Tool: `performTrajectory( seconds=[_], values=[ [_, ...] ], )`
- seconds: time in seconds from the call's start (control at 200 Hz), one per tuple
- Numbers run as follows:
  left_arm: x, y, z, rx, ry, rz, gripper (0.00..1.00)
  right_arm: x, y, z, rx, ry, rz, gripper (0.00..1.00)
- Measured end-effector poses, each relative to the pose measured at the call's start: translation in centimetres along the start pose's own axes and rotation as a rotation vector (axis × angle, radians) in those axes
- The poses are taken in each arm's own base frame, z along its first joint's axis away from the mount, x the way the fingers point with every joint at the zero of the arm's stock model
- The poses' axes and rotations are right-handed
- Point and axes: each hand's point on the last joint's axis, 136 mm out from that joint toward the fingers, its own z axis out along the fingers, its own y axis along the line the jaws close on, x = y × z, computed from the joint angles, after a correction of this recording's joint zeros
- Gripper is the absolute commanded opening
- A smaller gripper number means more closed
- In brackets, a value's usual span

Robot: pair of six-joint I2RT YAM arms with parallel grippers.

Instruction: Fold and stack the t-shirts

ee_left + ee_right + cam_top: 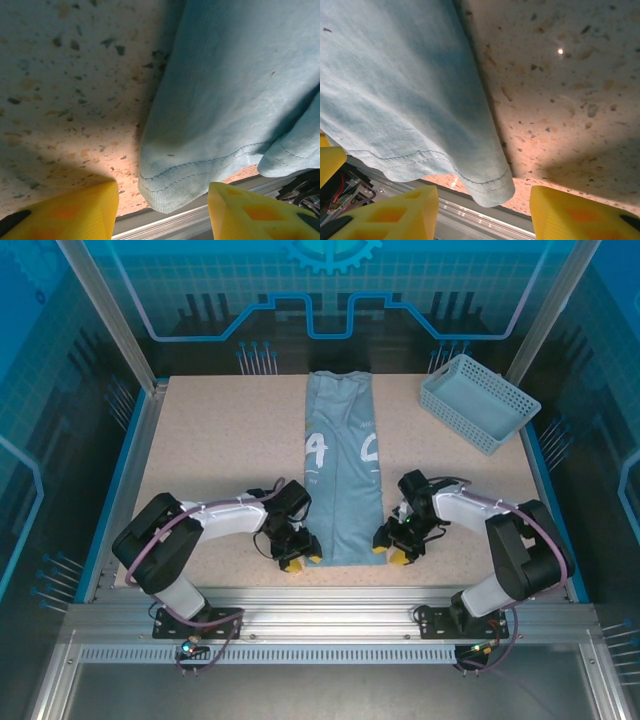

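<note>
Speckled desk [220, 460], 1 t-shirt [345, 490] mid-desk as a long narrow strip, long axis near-to-far, hem at near edge. Left pincer [302, 559] at hem's left corner, right pincer [390, 554] at right corner, abt equally near, both w/ jaws apart, gripping nothing, cloth corner just ahead of each gap. Count: 1 shirt, 1 basket [462, 425] far right, 2 arms.

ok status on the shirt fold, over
Left gripper open at near-left hem corner, right gripper open at near-right corner. T-shirt folded into a long strip, flat. Basket far right, clear.
</note>
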Motion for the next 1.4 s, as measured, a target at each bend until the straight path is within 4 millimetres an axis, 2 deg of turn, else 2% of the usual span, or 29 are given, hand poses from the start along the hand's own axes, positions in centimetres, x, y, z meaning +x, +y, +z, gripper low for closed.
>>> performTrajectory(
  seconds=[0.27, 0.33, 0.405, 0.48, 0.605, 0.71, 0.845, 0.965, 1.05, 1.276, 1.401],
  values=[
    [0.1, 0.5, 0.6, -0.027, 0.014, -0.026, 0.18, -0.4, 0.4, 1.1, -0.012, -0.001, 0.027, 0.33],
    [0.0, 0.6, 0.7, -0.033, 0.015, -0.040, 0.11, -0.4, 0.4, 1.5, 0.003, 0.011, 0.040, 0.26],
    [0.0, 0.5, 0.7, -0.027, 0.016, -0.041, 0.00, -0.5, 0.3, 1.6, 0.026, 0.017, 0.056, 0.11],
    [0.0, 0.2, 0.7, -0.017, 0.013, -0.035, 0.00, -0.5, 0.6, 1.8, 0.046, 0.020, 0.040, 0.00],
    [0.0, -0.1, 0.5, 0.000, -0.015, -0.012, 0.00, -0.4, 0.8, 1.5, 0.072, -0.014, 0.009, 0.00],
    [0.1, -1.0, -1.1, 0.045, -0.067, 0.022, 0.00, 0.0, 1.4, -0.3, 0.073, -0.073, -0.029, 0.00],
    [-0.5, -4.2, -4.4, 0.146, -0.149, 0.062, 0.00, -0.4, 4.0, -3.4, 0.029, -0.159, -0.071, 0.00],
    [-3.1, -7.1, -7.3, 0.229, -0.225, 0.054, 0.00, -2.0, 6.0, -5.6, -0.002, -0.209, -0.062, 0.00],
    [-5.6, -8.3, -9.2, 0.268, -0.273, 0.025, 0.00, -4.1, 7.4, -7.2, -0.018, -0.236, -0.036, 0.00],
    [-14.1, -9.8, -13.4, 0.332, -0.381, -0.085, 0.00, -12.0, 11.8, -11.0, -0.058, -0.311, 0.005, 0.00],
    [-19.3, -10.9, -14.7, 0.363, -0.419, -0.117, 0.00, -16.7, 13.5, -12.1, -0.073, -0.338, 0.021, 0.00]
  ],
)
